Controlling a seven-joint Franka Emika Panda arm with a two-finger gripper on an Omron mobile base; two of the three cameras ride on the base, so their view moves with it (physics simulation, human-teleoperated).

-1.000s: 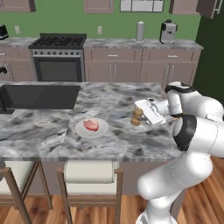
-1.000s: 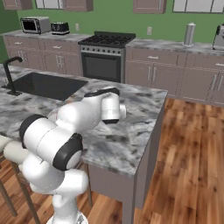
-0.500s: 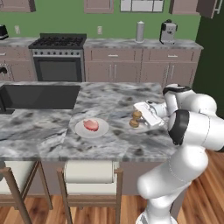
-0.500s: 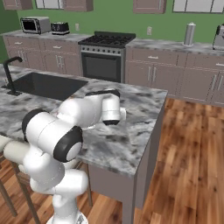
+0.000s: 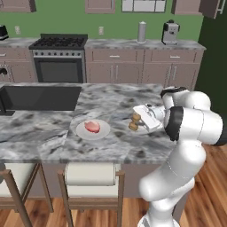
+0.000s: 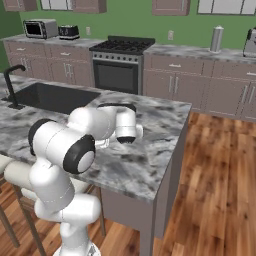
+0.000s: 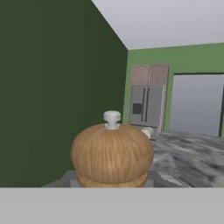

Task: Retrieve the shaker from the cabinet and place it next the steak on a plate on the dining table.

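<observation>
The shaker [image 5: 134, 122], clamped in the tool [image 5: 138, 120], has been lowered to the worktop [image 5: 53, 133], right of the plate [image 5: 80, 131].

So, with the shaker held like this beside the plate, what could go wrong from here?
1. The gripper holds the shaker sideways, gripped from the side; it looks just above or barely on the dining table, so released now it may tip and roll.
2. The plate with the steak lies close on its left; a further push that way could knock the plate's rim.
</observation>
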